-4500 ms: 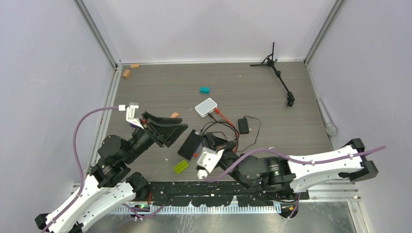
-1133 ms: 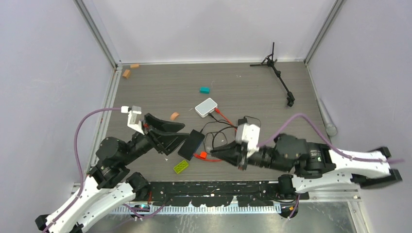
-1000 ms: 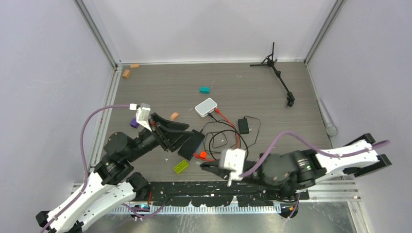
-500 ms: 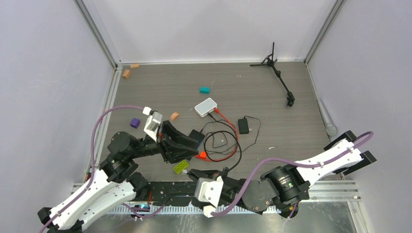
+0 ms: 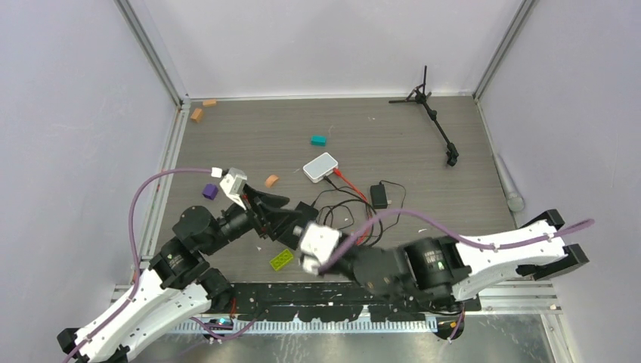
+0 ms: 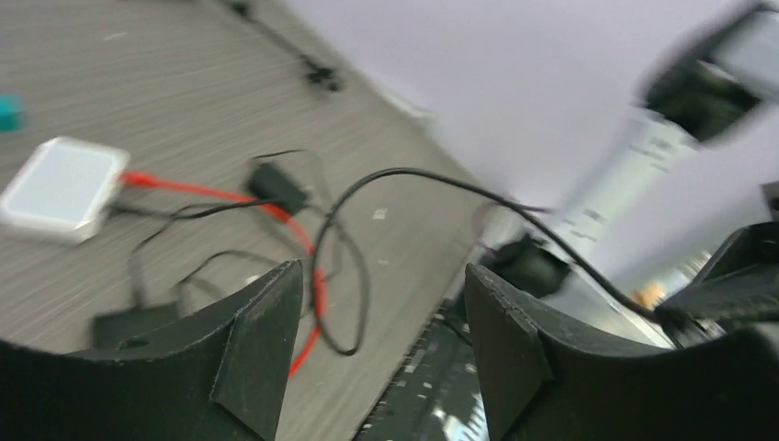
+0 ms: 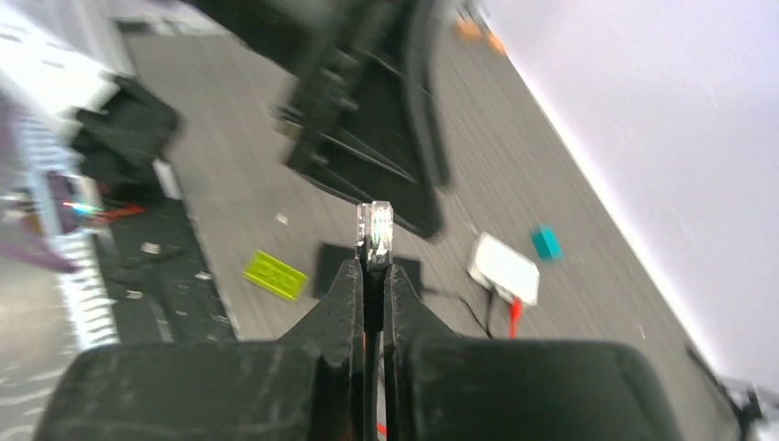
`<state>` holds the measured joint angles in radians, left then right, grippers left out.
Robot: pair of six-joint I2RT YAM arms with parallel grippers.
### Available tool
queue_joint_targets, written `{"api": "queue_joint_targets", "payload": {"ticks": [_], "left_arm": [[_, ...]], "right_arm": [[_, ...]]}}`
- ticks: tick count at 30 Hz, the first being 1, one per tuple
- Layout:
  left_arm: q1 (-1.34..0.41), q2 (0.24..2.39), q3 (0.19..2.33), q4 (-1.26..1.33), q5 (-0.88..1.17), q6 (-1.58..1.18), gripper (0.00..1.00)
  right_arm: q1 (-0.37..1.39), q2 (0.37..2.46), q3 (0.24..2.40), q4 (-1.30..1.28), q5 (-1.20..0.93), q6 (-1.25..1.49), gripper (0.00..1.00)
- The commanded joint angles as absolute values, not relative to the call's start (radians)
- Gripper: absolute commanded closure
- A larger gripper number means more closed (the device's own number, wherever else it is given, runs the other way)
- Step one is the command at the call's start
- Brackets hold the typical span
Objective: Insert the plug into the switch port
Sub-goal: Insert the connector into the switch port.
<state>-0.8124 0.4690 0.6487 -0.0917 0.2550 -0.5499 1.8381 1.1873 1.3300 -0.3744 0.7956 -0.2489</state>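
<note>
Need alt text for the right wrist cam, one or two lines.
The right end effector is shut on a clear plug, whose tip sticks up past the fingers. Behind it, blurred: a white box with a red cable, a teal block and a green brick.

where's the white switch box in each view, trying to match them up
Top external: white switch box near the picture's centre.
Left wrist: at the far left, mid-height.
Right wrist: just right of centre, a little below the middle.
Shared landmark: teal block, close by the box in all three.
</note>
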Motion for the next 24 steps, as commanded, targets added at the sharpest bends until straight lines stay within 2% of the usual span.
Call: {"api": "queue_joint_targets", "payload": {"ticks": [1, 6, 9, 14, 17, 21, 24], "left_arm": [[-0.811, 0.46, 0.644, -0.286, -0.181, -0.579, 0.33], [-0.806, 0.48, 0.617, -0.344, -0.269, -0.599, 0.33], [-0.792, 0.512, 0.579, -0.327, -0.265, -0.593, 0.31], [-0.663, 0.59, 0.487, -0.195, -0.1, -0.603, 0.3], [-0.52, 0.646, 0.415, -0.086, 0.048, -0.626, 0.3], [-0.325, 0.736, 0.317, 0.134, 0.254, -0.679, 0.32], [-0.293, 0.819, 0.309, 0.241, 0.332, -0.674, 0.32]], "right_arm": [[1.626, 1.185, 1.321, -0.599, 0.758, -0.066, 1.0], [1.416, 1.286, 1.296, -0.743, 0.927, -0.075, 1.0], [1.337, 1.351, 1.264, -0.726, 0.957, -0.083, 1.0], [1.314, 1.394, 1.119, -0.549, 0.8, -0.026, 1.0], [1.315, 1.441, 1.056, -0.469, 0.739, -0.001, 1.0], [1.309, 1.425, 0.92, -0.236, 0.596, 0.04, 1.0], [1.275, 1.439, 0.88, -0.138, 0.503, 0.058, 1.0]]}}
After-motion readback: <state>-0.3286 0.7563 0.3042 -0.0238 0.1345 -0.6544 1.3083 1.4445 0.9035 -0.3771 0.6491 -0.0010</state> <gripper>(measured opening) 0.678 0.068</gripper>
